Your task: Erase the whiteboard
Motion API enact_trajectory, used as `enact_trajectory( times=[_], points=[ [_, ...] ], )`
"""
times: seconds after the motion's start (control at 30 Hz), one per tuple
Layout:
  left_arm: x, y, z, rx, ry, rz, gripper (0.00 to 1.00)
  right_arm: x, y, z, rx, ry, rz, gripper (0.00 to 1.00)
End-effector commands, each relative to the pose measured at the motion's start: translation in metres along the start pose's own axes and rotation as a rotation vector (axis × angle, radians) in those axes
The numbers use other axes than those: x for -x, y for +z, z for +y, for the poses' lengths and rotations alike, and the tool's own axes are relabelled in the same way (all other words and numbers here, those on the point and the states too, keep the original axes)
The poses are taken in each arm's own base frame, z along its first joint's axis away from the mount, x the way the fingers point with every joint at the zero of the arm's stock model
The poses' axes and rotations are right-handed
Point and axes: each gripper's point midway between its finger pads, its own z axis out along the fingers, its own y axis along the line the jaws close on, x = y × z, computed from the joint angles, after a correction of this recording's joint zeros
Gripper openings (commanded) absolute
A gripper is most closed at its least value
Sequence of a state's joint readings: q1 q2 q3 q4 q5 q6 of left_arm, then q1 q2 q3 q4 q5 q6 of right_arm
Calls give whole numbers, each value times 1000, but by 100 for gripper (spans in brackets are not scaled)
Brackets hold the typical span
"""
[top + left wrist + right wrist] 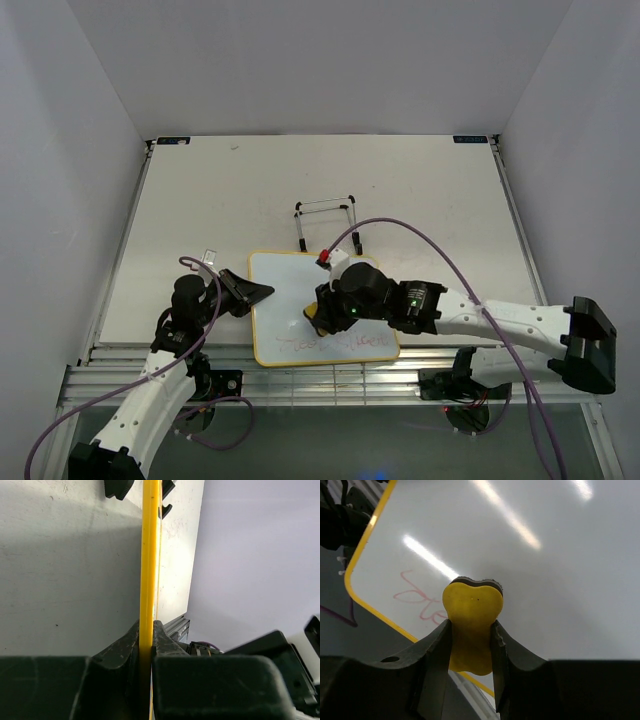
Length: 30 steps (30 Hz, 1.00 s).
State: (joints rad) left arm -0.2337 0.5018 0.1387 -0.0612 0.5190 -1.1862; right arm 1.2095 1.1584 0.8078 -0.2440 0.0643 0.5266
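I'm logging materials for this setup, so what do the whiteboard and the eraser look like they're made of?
Whiteboard: smooth, glossy white face, probably coated or laminated, since it mirrors light streaks; the thin yellow frame looks like plastic. Eraser: matte yellow, likely soft foam, its sides dent where the right gripper squeezes it; a dark, possibly felt layer faces the board.

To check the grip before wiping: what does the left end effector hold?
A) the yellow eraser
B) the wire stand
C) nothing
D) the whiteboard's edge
D: the left end effector is shut on the yellow frame of the whiteboard; the eraser is in the right end effector.
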Motion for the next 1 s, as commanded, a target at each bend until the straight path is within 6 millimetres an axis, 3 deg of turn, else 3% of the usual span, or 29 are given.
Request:
enact_trajectory(
  times=[0.0, 0.07, 0.17, 0.2, 0.23, 0.47, 0.63, 0.97],
  points=[
    [-3, -1, -4, -7, -27, 15, 0, 20, 10, 29, 16, -19, -49, 20],
    [-3, -1, -4, -5, -28, 14, 0, 18, 13, 54, 66, -69, -40, 21],
    [-2, -1, -4, -5, -26, 13, 0, 6, 28, 75, 87, -131, 3, 21],
    [-3, -1, -5, -7, -25, 17, 0, 11, 29, 83, 98, -141, -7, 20],
    [-2, -1, -6, -8, -23, 15, 0, 5, 36, 88, 99, -157, 13, 20],
    [-3, -2, -6, -9, -22, 20, 0, 7, 54, 110, 130, -197, 36, 20],
    [-3, -2, -7, -9, -24, 20, 0, -1, 61, 102, 104, -213, 57, 20],
    [-2, -1, -10, -8, -21, 18, 0, -45, 53, 54, 7, -161, 141, 20]
  ],
)
